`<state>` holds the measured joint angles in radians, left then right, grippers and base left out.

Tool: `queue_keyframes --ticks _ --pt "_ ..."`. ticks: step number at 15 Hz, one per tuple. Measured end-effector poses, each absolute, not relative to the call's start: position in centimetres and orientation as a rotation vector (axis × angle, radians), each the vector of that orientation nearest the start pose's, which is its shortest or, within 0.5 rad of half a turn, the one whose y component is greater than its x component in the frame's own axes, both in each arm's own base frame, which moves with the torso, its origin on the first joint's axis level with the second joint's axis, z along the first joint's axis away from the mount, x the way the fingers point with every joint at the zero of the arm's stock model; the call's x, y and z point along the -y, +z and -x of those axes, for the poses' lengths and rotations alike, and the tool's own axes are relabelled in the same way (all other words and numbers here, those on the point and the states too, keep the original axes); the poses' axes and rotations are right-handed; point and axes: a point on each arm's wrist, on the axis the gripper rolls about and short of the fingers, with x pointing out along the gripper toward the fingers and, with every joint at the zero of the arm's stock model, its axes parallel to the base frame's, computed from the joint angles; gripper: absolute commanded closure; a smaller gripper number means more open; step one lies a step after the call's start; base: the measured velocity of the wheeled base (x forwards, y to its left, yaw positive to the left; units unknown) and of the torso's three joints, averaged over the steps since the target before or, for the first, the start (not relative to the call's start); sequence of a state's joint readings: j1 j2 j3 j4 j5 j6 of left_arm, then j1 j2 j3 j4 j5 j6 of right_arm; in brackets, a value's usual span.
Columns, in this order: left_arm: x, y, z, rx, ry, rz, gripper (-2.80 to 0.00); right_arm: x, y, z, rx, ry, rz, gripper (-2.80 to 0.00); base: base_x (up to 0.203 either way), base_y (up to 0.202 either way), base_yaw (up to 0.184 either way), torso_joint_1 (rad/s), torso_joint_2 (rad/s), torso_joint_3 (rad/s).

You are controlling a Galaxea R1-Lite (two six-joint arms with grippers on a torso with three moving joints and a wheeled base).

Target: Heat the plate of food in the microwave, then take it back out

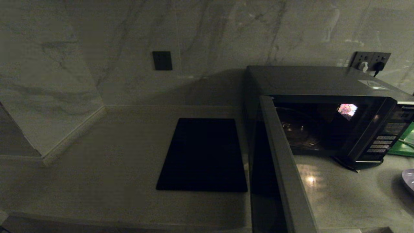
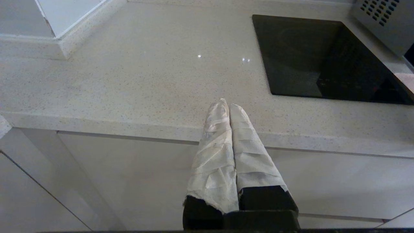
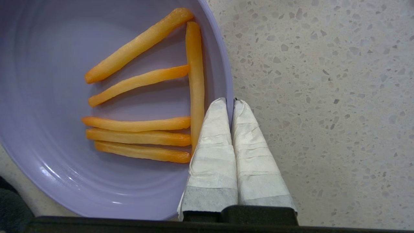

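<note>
Plate (image 3: 106, 181) first: you have it on the speckled counter (image 3: 323, 97), lilac, with six orange-tan fries (image 3: 139, 124) lying in it, five running roughly side by side and one laid across their ends. Your right gripper (image 3: 232, 103) is clenched on the plate's rim, one taped finger (image 3: 212, 145) inside the dish, just beside the crosswise fry, and the other outside over the counter, with the rim pinched between the two.

From your head camera only a sliver of the plate (image 1: 409, 179) shows, at about 4 o'clock on the far right edge, and the right gripper itself is out of that view. Look to 2 o'clock and you see the microwave (image 1: 317, 81) with its door (image 1: 284, 168) swung wide toward you and the glass turntable (image 1: 297, 129) bare inside. Its button panel (image 1: 385, 139) sits at the cavity's right, and a green item (image 1: 404, 142) shows past it. At your centre lies the black cooktop (image 1: 203, 155), just left of the open door. Wall sockets (image 1: 370, 61) sit above the oven.

Your left gripper (image 2: 229, 105) is clenched on nothing, its taped fingers (image 2: 213, 155) pressed together, hanging before the counter's front edge with the cooktop (image 2: 310, 58) at its 1 o'clock.
</note>
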<state>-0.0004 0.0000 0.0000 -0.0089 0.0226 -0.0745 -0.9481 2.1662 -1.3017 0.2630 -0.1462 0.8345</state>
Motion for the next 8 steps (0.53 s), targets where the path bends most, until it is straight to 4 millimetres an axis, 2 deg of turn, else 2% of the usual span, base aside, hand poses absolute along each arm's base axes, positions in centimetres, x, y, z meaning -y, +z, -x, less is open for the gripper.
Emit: queue_keyframes --ticks 5,6,8 --pt "-0.05 7.64 2.28 0.009 0.022 0.075 0.00 31.27 7.10 -22.05 -0.645 -1.407 -1.127 0.00 0.000 0.000 0.000 0.000 0.00 0.000" --pt "-0.05 7.64 2.28 0.010 0.022 0.075 0.00 31.28 7.12 -22.05 -0.644 -1.407 -1.127 -2.80 0.000 0.000 0.000 0.000 0.00 0.000" --pt "-0.05 7.64 2.28 0.010 0.022 0.075 0.00 31.26 7.17 -22.04 -0.644 -1.407 -1.126 -2.80 0.000 0.000 0.000 0.000 0.00 0.000"
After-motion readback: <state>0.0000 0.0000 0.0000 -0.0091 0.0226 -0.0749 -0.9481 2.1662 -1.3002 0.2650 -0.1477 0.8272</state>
